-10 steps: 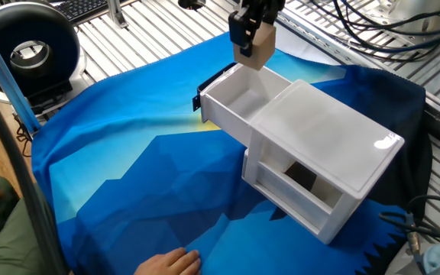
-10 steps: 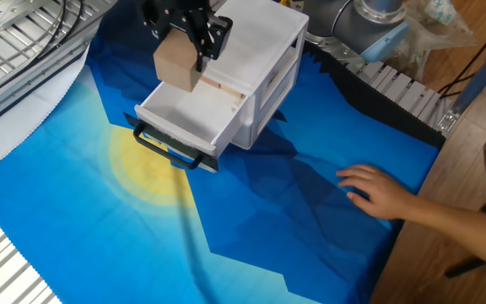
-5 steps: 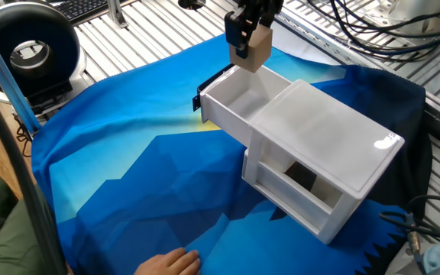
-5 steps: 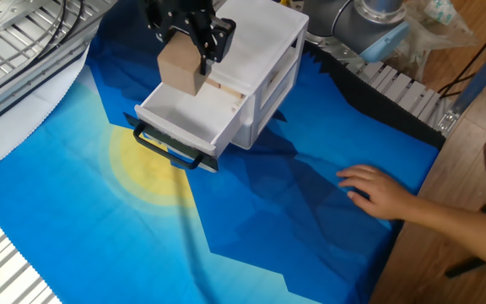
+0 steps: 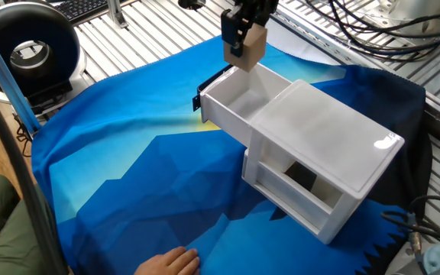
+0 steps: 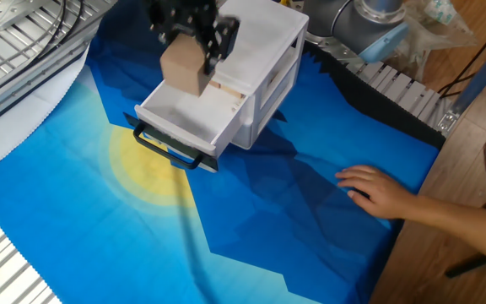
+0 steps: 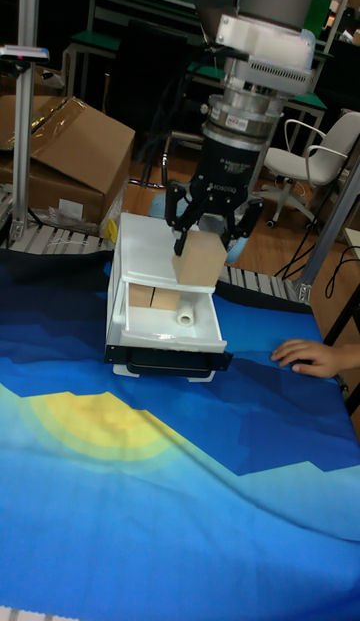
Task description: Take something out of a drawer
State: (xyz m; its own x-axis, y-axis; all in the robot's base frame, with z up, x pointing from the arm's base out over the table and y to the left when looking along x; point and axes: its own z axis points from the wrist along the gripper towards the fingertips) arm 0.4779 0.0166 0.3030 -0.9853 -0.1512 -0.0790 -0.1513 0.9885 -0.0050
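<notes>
A tan wooden cube [image 5: 251, 49] [image 6: 183, 69] [image 7: 200, 260] hangs in the air above the open drawer, with my gripper [image 5: 244, 34] [image 6: 189, 44] [image 7: 208, 243] shut on it. The drawer [image 5: 231, 107] [image 6: 184, 121] [image 7: 165, 331] is a white tray with a black bar handle [image 6: 169, 152] [image 7: 168, 362], pulled out of the white two-drawer box [image 5: 327, 153] [image 6: 264, 38]. In the tall fixed view, a small white cylinder [image 7: 184, 316] and tan blocks [image 7: 150, 298] lie at the back of the drawer.
A blue and yellow cloth [image 5: 143, 168] [image 6: 99, 211] covers the table. A person's hand rests on it [image 6: 376, 191] [image 7: 305, 357] [image 5: 170, 263] near the box. An opening in the box's side shows its dark inside. Cables and a metal grid surround the cloth.
My gripper has moved a little with the cube, keeping it at about the same height above the open drawer. A hand at the lower left of one fixed view has moved.
</notes>
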